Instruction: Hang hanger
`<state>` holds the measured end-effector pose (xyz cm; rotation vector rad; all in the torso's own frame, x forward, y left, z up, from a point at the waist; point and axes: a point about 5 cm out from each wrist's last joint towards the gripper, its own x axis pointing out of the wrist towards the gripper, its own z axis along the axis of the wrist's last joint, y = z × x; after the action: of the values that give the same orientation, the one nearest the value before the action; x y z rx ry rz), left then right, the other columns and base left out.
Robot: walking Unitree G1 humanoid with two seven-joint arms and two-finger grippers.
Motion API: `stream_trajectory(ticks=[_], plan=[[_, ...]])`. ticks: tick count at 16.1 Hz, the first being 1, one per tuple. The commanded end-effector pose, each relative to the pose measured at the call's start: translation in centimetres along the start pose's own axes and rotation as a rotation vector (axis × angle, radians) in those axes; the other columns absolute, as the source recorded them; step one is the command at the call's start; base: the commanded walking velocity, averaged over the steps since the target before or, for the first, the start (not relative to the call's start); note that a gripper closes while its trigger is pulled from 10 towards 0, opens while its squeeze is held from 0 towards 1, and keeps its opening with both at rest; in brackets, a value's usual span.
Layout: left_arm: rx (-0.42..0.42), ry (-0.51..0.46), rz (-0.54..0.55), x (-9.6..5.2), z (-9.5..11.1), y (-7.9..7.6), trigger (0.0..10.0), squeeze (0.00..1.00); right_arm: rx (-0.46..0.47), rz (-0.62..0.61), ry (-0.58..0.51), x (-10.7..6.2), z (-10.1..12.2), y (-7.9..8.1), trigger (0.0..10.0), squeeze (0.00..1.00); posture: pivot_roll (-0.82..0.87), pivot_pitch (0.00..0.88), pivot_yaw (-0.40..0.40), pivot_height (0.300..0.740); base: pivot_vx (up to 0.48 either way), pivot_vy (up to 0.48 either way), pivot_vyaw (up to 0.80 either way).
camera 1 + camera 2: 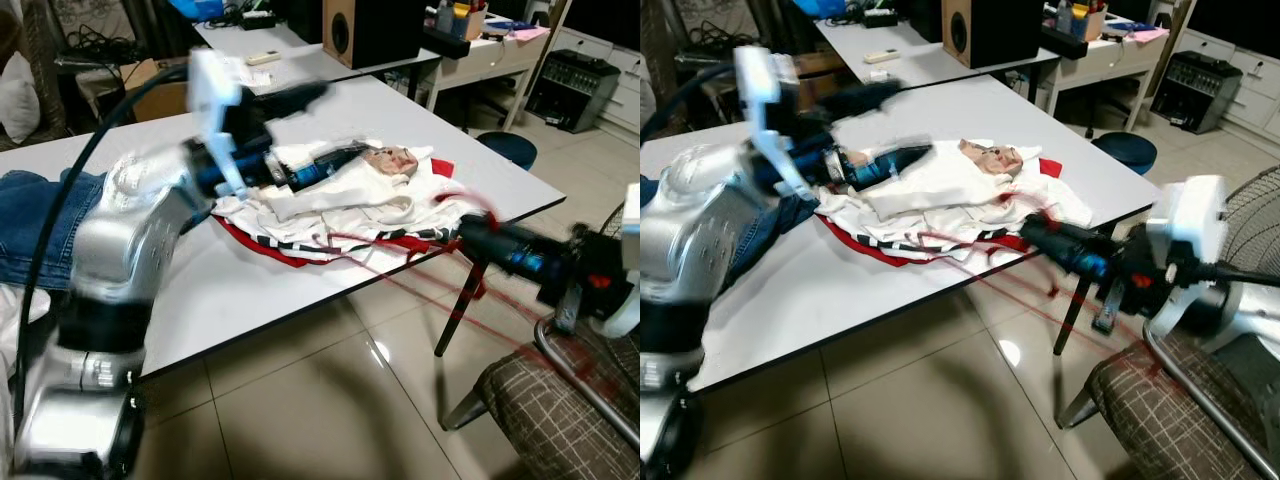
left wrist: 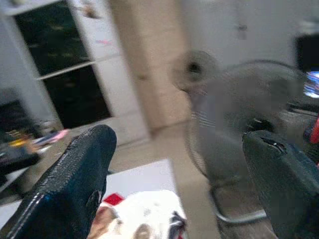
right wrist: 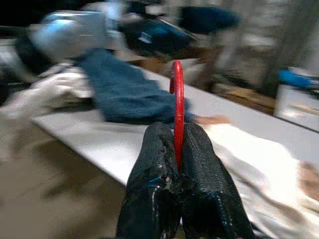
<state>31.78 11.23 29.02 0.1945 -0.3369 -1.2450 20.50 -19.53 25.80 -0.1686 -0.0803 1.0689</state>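
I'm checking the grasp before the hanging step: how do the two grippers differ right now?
The left gripper is open with its fingers spread and holds nothing; the right gripper is shut on the red hanger. The left hovers over the white shirt on the table; the right is off the table's edge. Both have black fingers.

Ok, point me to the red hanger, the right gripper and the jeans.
red hanger (image 3: 177,94): right wrist view, on its hook above the jaws.
right gripper (image 3: 180,137): right wrist view, between its fingertips.
jeans (image 3: 124,92): right wrist view, middle of the blue cloth.
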Motion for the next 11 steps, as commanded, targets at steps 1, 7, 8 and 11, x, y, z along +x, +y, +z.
stream_trajectory(ticks=[1,7,8,11], plan=[[0.033,0.085,-0.131,0.7,-0.2,0.1,10.0,1.0,-0.009,0.123,0.003,0.3,0.3,0.2,10.0,0.0,-0.08,0.0,0.052,0.74,0.0,0.0,0.0],[-0.07,0.207,-0.406,0.8,-2.5,-0.3,10.0,0.0,-0.056,0.294,0.025,0.7,1.2,-0.1,10.0,0.0,-0.09,0.0,0.051,0.74,0.0,0.0,0.0],[-0.125,0.194,-0.427,0.5,-2.8,-0.5,10.0,0.0,-0.062,0.299,0.024,0.7,1.4,-0.2,10.0,0.0,-0.09,0.0,0.05,0.74,0.0,0.0,0.0],[-0.332,0.11,-0.468,-0.8,-3.4,-1.3,10.0,0.0,-0.078,0.299,0.068,0.2,1.2,-0.7,10.0,0.0,-0.09,0.0,0.044,0.74,0.0,0.0,0.0]])
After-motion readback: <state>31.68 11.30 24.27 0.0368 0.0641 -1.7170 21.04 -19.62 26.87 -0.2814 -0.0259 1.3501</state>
